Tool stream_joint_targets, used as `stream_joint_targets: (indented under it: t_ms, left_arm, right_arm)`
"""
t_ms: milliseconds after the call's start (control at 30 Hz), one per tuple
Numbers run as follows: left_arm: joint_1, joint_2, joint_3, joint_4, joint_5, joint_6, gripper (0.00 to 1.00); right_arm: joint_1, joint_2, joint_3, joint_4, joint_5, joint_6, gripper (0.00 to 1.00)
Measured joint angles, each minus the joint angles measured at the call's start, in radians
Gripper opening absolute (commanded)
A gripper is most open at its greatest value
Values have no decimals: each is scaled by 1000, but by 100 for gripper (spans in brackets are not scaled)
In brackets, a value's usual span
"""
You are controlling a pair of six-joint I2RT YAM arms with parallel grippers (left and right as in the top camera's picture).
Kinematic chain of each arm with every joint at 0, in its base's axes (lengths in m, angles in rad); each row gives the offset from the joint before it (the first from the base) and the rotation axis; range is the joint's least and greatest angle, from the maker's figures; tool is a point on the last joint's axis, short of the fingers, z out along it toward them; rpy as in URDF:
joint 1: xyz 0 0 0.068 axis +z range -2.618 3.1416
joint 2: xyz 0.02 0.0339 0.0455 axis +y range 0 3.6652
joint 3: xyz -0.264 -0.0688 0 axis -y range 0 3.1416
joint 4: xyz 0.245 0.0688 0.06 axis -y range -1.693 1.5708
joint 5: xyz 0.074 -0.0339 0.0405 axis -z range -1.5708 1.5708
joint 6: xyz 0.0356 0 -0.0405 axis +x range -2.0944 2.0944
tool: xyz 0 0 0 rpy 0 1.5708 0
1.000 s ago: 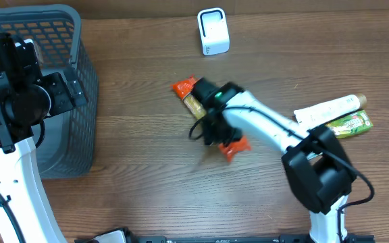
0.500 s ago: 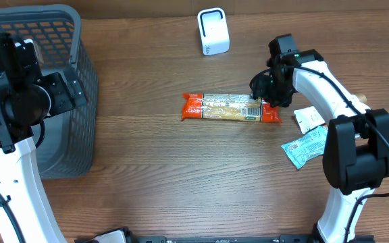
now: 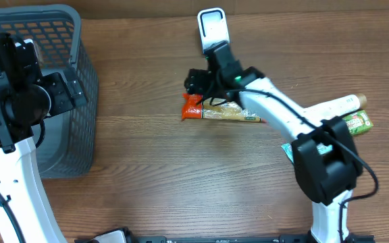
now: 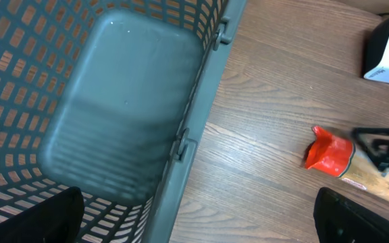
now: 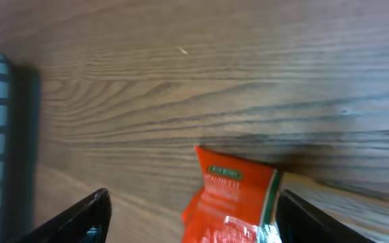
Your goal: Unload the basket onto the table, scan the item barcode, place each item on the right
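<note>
Wide wooden table (image 3: 154, 182) fills the overhead view, and on its left side sits the big grey mesh basket (image 3: 85, 88). The left arm (image 3: 12, 101) hangs over that basket. In its wrist view the left gripper (image 4: 198, 219) looks down at a slant over the basket's rim and the table beside it with its jaws spread wide and nothing between them but the basket's rim and the table.

Over to the right arm (image 3: 282, 115), which stretches from the near right corner up and across toward the middle of the far side. The right gripper (image 5: 193, 202) sits right over the left end of the snack packet (image 3: 231, 113). In the wrist view its two dark fingers (image 5: 80, 216) stand well apart, one either side of the orange end (image 5: 231, 196), and neither one appears to press on the wrapper.

The packet lies flat and lengthwise across the table centre, orange end pointing toward the basket. Just beyond it, at the far edge, stands the white scanner (image 3: 213, 27), upright, apart from the packet.

Off to the right lie a white tube (image 3: 333, 106) and a green packet (image 3: 356, 123) side by side, with a teal packet (image 3: 288, 150) peeking out from under the arm.
</note>
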Motion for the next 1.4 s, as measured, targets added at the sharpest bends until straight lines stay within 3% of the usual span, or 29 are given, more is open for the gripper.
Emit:
stream_joint_targets:
  t_ms: [333, 633, 833, 1133, 1267, 1400]
  left_arm:
    - [0, 0, 0, 0, 0, 0, 100]
    - [0, 0, 0, 0, 0, 0, 100]
    - [0, 0, 0, 0, 0, 0, 100]
    - [0, 0, 0, 0, 0, 0, 100]
    - [0, 0, 0, 0, 0, 0, 100]
    - [0, 0, 0, 0, 0, 0, 100]
  right_arm:
    - [61, 90, 7, -13, 43, -50, 84]
    - [128, 61, 34, -473, -190, -154, 85]
    - [131, 46, 22, -683, -175, -227, 87]
    - [79, -272, 10, -711, -77, -186, 89]
    - [-47, -429, -6, -730, -60, -135, 93]
    - [-158, -476, -149, -653, -64, -86, 96]
